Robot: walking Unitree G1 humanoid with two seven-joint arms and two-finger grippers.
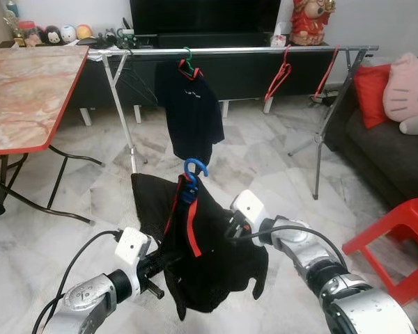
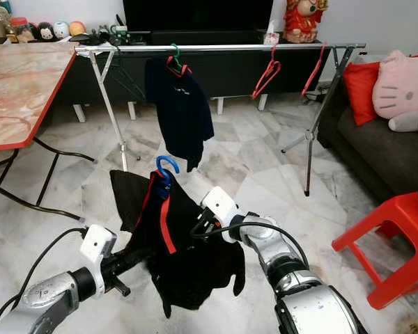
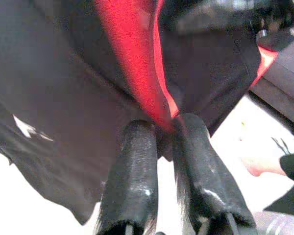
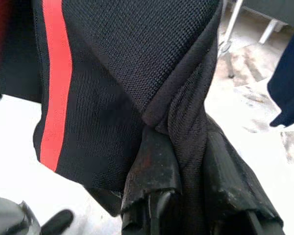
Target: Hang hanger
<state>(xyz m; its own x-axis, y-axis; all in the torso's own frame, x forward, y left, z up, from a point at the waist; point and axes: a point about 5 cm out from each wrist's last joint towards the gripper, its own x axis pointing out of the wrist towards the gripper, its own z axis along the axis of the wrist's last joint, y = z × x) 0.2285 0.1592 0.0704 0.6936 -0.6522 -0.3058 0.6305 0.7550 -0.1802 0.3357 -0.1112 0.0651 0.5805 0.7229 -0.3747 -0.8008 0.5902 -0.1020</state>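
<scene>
Item: black shirt with red stripe (image 1: 202, 257) on blue hanger (image 1: 193, 174), lower centre of frame, held up between both hands, well short of rack.
Left hand (image 1: 168, 261): fingers pressed together, pinching shirt fabric at red stripe.
Right hand (image 1: 230, 229): pinching fold of black fabric.
Destination: drying rack rail (image 1: 230, 50), top of frame; dark shirt on green hanger (image 1: 191, 104), two red hangers (image 1: 279, 76) already there.
Risk, judged: grip on cloth, not hanger; hanger may tilt or slip free during lift, hook missing rail.
</scene>
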